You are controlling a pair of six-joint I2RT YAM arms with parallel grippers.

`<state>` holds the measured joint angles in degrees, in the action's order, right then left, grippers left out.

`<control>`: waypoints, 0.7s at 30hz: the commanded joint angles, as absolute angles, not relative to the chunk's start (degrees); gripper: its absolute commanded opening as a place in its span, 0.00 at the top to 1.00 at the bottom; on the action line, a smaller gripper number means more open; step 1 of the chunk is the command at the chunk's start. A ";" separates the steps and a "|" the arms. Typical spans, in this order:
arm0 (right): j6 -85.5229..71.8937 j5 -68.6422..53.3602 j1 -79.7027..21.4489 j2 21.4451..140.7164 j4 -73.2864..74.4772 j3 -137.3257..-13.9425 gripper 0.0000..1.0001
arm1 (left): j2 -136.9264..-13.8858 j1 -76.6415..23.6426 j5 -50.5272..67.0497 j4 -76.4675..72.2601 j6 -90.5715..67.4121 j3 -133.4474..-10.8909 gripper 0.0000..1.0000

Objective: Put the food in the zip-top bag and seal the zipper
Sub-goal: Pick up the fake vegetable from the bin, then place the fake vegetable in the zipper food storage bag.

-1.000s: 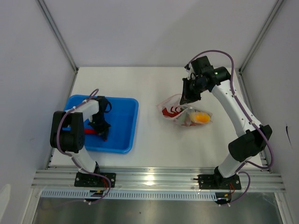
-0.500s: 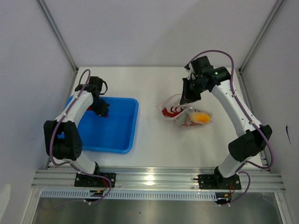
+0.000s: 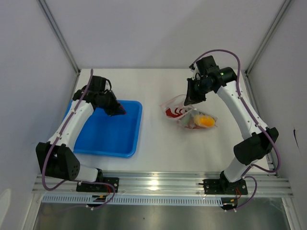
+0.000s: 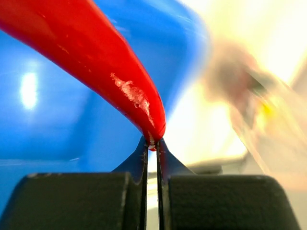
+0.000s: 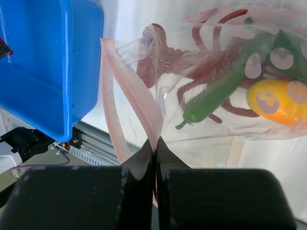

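Note:
The clear zip-top bag (image 3: 184, 115) lies right of the table's centre, and its mouth faces left. Inside it are a long green pepper (image 5: 225, 91) and a yellow-orange fruit (image 5: 276, 100); the red shapes are printed on the bag. My right gripper (image 5: 154, 143) is shut on the pale pink zipper (image 5: 139, 100) and holds the mouth's upper lip up. My left gripper (image 4: 152, 143) is shut on the tip of a red chili pepper (image 4: 96, 62). It hangs over the back right corner of the blue tray (image 3: 108, 139), left of the bag.
The blue tray (image 5: 43, 62) sits at the table's left, a hand's width from the bag. White enclosure walls and metal posts close in the back and both sides. An aluminium rail runs along the near edge.
My left arm rose from the tray's near left part and swung back and right towards the bag, carrying the red chili. The right gripper kept its hold on the zipper, barely moving.

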<state>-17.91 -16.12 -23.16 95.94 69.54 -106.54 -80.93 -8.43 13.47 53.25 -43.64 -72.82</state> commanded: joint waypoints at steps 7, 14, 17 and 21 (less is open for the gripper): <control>-17.23 -14.68 -24.78 96.06 68.82 -112.06 1.00 | -77.52 -17.57 48.94 37.09 -36.47 -76.55 0.99; -16.17 -10.38 -28.21 95.19 67.24 -110.84 1.00 | -79.80 -25.03 60.45 41.14 -35.14 -80.77 0.99; -16.26 -9.76 -29.09 93.26 64.78 -108.73 1.00 | -78.67 -27.06 65.47 38.85 -37.95 -80.51 0.99; -15.91 -10.19 -29.62 89.49 60.48 -103.11 1.00 | -77.08 -30.75 70.04 32.99 -43.58 -76.66 0.99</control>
